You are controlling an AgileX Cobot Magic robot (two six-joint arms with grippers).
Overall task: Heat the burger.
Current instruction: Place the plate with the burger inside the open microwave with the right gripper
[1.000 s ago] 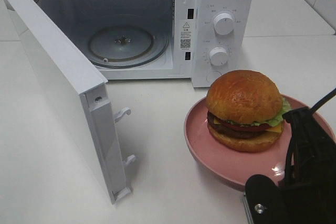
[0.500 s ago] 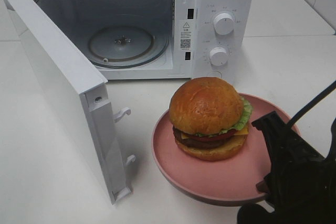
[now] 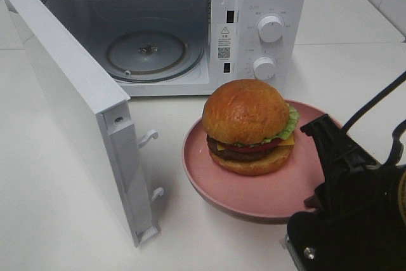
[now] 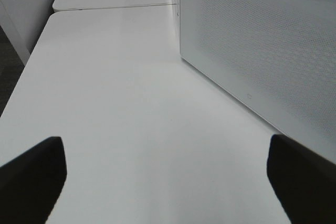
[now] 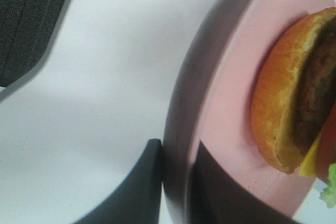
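Right pincer [image 5: 177, 153] clamps one pink plate [image 3: 202, 171] bearing one burger [image 3: 247, 125]; left pincer [image 4: 165, 148] wide.

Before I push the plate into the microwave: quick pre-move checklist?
1. Right claw shut on the pink plate rim: ok.
2. Burger upright, fully on the plate: ok.
3. Microwave door swung wide open: ok.
4. Turntable bare: ok.
5. Left claw open, empty, outside the door, off the path: ok.
6. Burger height clears the top of the cavity: cannot tell.
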